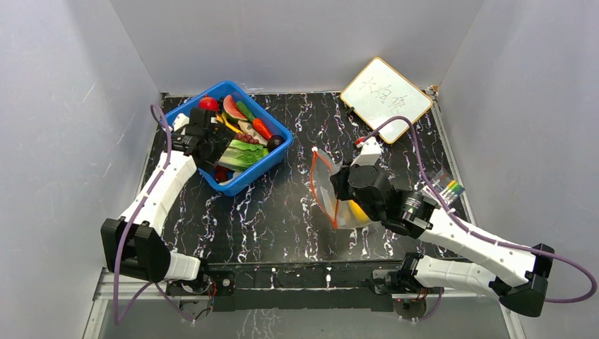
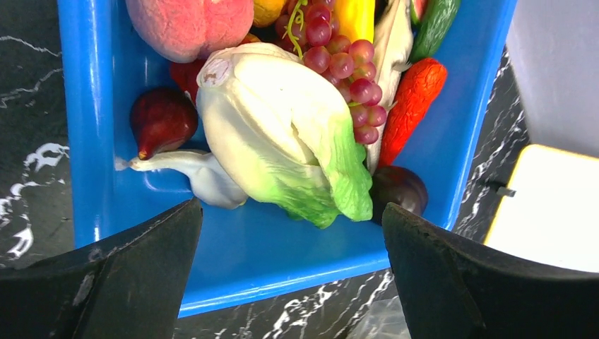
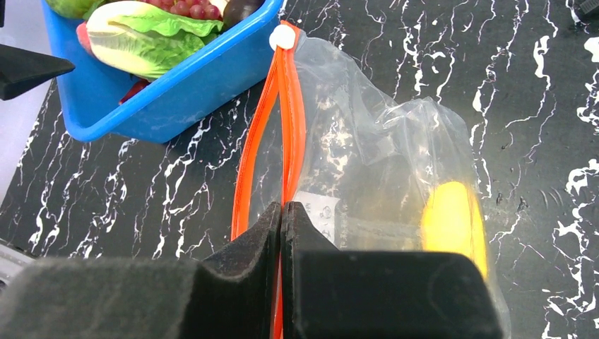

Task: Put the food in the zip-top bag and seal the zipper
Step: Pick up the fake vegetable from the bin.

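- Left end effector [image 2: 293,233]: the jaws are spread fully wide and hold nothing. It hangs over one end of the blue bin [image 2: 78,106], at the upper left of the overhead view.
- Right end effector [image 3: 281,212]: the jaws are pressed together on the zipper [image 3: 286,106], pinching one lip of the orange strip. The other lip bows away to the left, so the mouth stands open.
- Zip-top bag [image 3: 367,141]: it hangs from the right end effector, right of centre in the overhead view, with its top corner just beside the bin. One yellow piece [image 3: 452,219] already sits deep inside.
- Remaining food: the lettuce [image 2: 282,141] lies uppermost in the bin, directly ahead of the open jaws. Grapes [image 2: 346,63], a dark plum [image 2: 399,189] and a dark red fig-like piece [image 2: 161,120] lie around it.
- Handling, as judged: the pieces look light, hard and glossy, so probably slippery. The lettuce is best taken mid-body, across its narrower width. The bag film is limp and should collapse unless held, and the strip looks like the only firm place to grip.
- Edges and room: the bin walls stand to either side of the lettuce, and the plum is tucked against a wall. Open bench lies between bin and bag for the transfer. A whiteboard [image 1: 385,97] lies at the upper right, near the bag but not touching it.
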Available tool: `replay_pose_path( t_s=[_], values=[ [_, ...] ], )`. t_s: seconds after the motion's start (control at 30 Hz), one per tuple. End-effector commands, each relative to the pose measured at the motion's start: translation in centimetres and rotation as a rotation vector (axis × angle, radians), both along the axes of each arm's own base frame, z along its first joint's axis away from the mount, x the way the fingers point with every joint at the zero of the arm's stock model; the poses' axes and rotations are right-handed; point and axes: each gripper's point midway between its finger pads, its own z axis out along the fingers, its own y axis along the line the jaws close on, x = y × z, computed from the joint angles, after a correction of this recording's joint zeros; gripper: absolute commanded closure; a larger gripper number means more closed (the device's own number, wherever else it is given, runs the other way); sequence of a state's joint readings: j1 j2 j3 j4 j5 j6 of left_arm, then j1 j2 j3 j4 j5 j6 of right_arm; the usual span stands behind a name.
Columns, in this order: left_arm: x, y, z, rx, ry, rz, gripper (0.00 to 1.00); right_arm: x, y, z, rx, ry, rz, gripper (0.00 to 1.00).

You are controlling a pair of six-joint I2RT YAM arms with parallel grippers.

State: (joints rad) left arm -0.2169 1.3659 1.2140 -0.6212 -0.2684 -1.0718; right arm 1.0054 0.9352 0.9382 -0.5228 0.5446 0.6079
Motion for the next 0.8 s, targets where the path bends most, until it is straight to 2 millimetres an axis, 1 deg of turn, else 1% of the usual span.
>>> replay_pose_path(
  t_s=[0.0, 0.03, 0.13, 0.23, 0.33, 0.37, 0.43, 0.57, 0.77],
  values=[
    [1.3, 0.3, 1.0, -0.088, -0.069, 0.152, 0.02, 0.3, 0.8, 2.3, 0.075, -0.052, 0.012, 1.00],
    [1.7, 0.2, 0.3, -0.090, -0.052, 0.159, 0.02, 0.3, 0.7, 2.6, 0.079, -0.058, 0.009, 1.00],
    [2.8, -0.1, -0.5, -0.100, -0.045, 0.164, 0.02, 0.4, 0.6, 2.8, 0.083, -0.067, 0.008, 1.00],
    [3.6, 0.0, -1.6, -0.089, -0.035, 0.179, 0.02, 0.4, 0.8, 2.5, 0.079, -0.064, 0.014, 1.00],
    [3.6, 0.0, -2.7, -0.088, -0.015, 0.184, 0.02, 0.4, 0.8, 2.2, 0.067, -0.063, 0.017, 1.00],
    [3.7, -0.3, -3.1, -0.100, -0.012, 0.178, 0.02, 0.4, 0.8, 2.1, 0.063, -0.063, 0.019, 1.00],
    [3.6, -0.4, -3.8, -0.109, -0.005, 0.184, 0.02, 0.5, 0.9, 2.3, 0.059, -0.069, 0.020, 1.00],
    [3.6, 0.1, -5.3, -0.091, 0.020, 0.219, 0.02, 0.7, 1.1, 2.4, 0.060, -0.076, 0.020, 1.00],
    [3.2, 0.3, -6.2, -0.093, 0.049, 0.254, 0.08, 0.8, 1.5, 2.1, 0.059, -0.072, 0.028, 1.00]
  ],
)
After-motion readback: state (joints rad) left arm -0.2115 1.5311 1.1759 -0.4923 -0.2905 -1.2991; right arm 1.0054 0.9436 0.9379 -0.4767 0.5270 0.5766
